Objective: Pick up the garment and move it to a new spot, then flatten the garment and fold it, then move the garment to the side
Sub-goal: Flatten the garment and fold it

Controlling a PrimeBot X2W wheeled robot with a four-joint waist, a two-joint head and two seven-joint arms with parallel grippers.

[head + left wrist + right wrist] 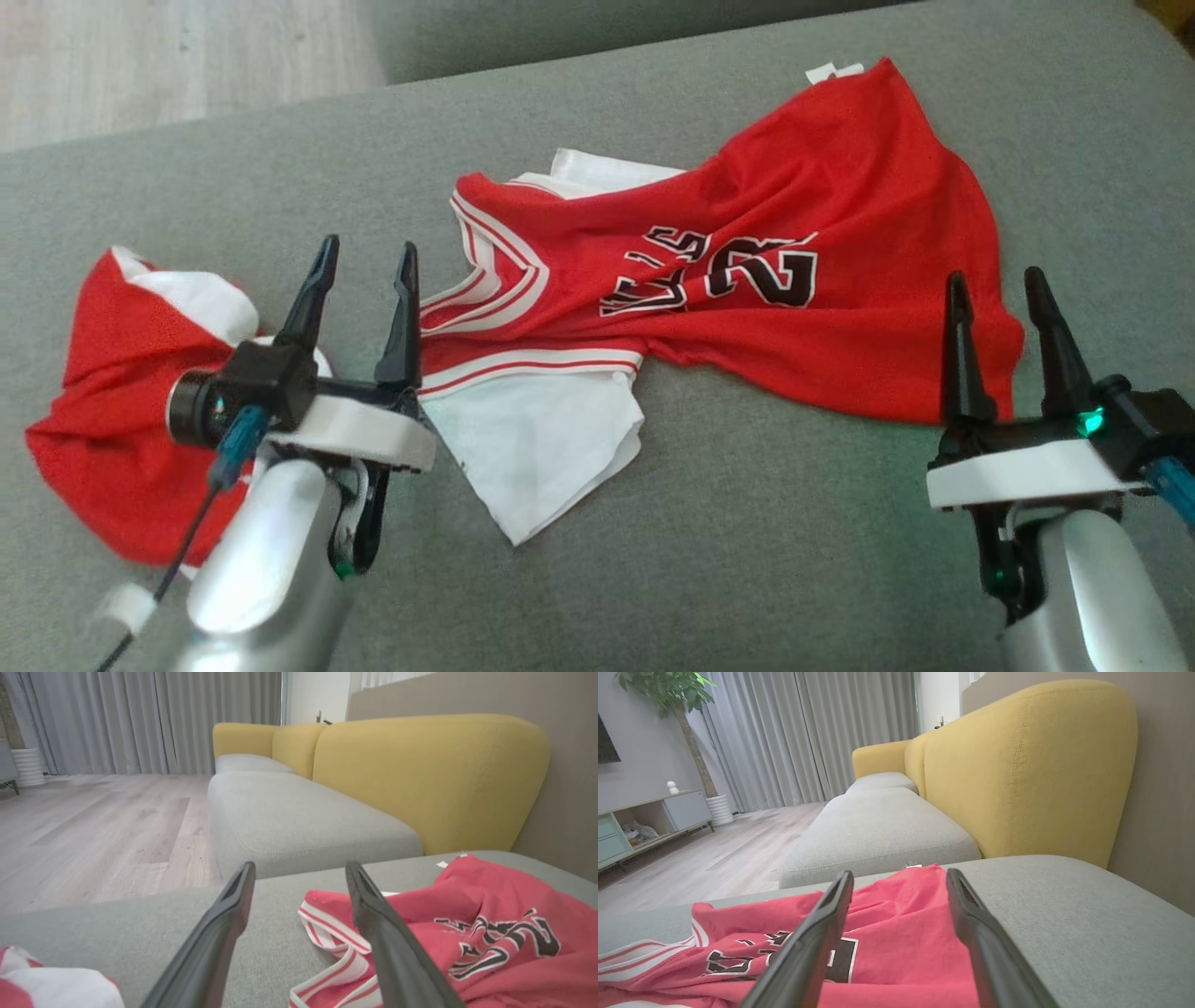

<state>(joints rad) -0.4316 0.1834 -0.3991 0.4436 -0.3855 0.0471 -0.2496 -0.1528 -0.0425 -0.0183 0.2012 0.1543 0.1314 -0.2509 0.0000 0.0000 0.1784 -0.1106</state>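
Red basketball jersey (747,280) lies rumpled, number showing, on grey sofa cushion (840,523). My left tool (366,247) spread, empty, just beside striped trim. Right tool (994,275) spread, empty, at hem. I judge flattening step in hand. Next: pinch opposite edges, pull taut.

The basketball jersey (822,233) is thin, smooth cloth with a faint sheen. The sofa seat (747,523) is matt grey woven fabric, its backrest (430,779) matt yellow weave. The floor (93,826) looks like pale wood planks. The left forearm (271,560) has a glossy silver shell.
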